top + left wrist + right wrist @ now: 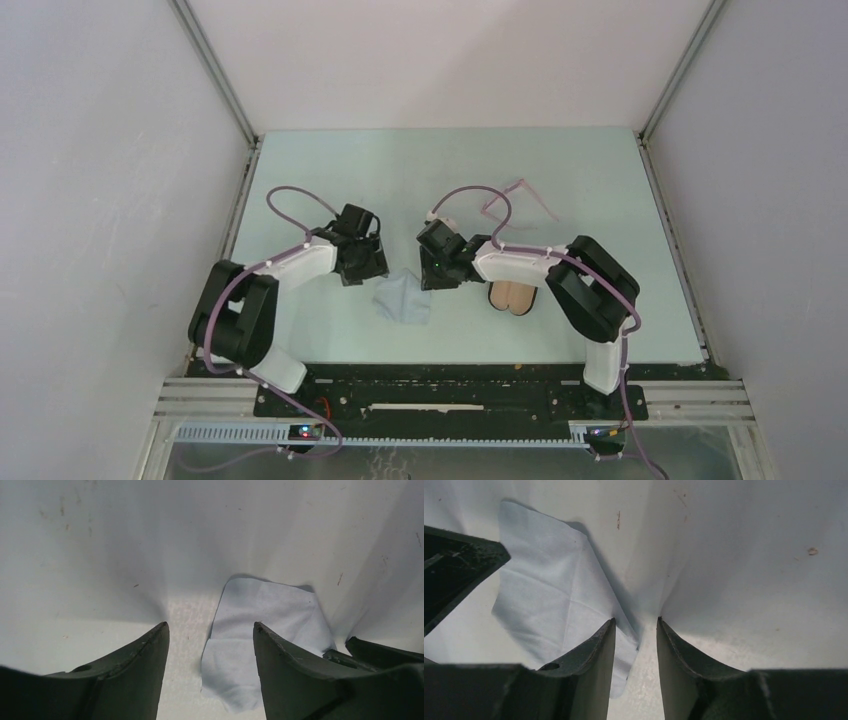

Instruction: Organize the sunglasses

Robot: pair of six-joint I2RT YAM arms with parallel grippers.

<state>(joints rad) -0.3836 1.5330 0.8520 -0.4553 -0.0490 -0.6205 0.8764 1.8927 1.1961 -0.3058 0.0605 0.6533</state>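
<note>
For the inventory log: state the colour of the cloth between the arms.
Light blue; the cloth shows best in the left wrist view.

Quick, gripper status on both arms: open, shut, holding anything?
Left gripper: open, holding nothing.
Right gripper: open with a narrower gap, holding nothing.

Plain white walls (100, 150) enclose a pale green table (330, 180) under soft, even light.
</note>
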